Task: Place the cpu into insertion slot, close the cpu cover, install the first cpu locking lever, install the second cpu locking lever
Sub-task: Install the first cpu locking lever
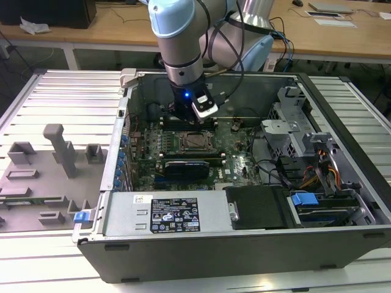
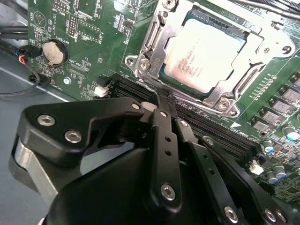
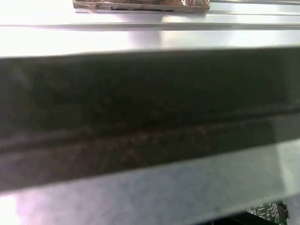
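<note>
Hovering nearest in the second wrist view, the black gripper (image 2: 157, 101) has its fingers (image 2: 164, 131) pressed together, empty, above long black memory slots (image 2: 211, 126). Beyond, the silver-grey square cpu (image 2: 206, 51) sits in the black-rimmed insertion slot (image 2: 187, 96), the silver metal cpu cover (image 2: 152, 40) closed around it.

Dull metal cpu (image 2: 208, 55), shiny steel cpu cover (image 2: 154, 40), seemingly matt plastic jaws

Arm (image 1: 183, 43): upper centre of frame, reaching into the open computer case (image 1: 244, 244).
Cpu (image 1: 197, 141): frame centre, seated on the green board.
</note>
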Robot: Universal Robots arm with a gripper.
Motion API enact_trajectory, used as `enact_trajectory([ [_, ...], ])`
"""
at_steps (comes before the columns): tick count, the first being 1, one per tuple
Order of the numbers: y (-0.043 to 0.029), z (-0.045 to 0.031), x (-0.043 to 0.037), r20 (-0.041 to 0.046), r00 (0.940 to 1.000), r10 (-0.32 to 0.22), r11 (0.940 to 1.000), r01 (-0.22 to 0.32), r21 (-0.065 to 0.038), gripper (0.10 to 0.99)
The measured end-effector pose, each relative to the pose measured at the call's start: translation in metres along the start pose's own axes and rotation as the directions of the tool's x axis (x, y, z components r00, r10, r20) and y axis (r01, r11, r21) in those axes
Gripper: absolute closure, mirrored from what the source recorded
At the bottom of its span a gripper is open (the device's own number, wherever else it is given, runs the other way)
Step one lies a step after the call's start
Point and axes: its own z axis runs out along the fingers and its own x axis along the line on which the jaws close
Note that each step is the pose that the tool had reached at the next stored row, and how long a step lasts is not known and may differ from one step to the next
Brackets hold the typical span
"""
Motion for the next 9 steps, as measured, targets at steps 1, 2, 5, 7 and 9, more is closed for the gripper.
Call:
enact_trajectory([
  [1, 0.0, 0.0001, 0.0, 0.0001, 1.0, 0.0, 1.0, 0.0, 0.0, 0.98],
  [2, 0.0, 0.0001, 0.0, 0.0001, 1.0, 0.0, 1.0, 0.0, 0.0, 0.98],
  [5, -0.0001, 0.0001, -0.0001, 0.0, 1.0, 0.0, 1.0, 0.0, 0.0, 0.98],
  [7, -0.0015, 0.0, -0.0004, 0.0005, 1.0, 0.0, 1.0, 0.0, 0.0, 0.98],
  [9, -0.0034, -0.0002, -0.0006, 0.0003, 1.0, 0.0, 1.0, 0.0, -0.001, 0.98],
])
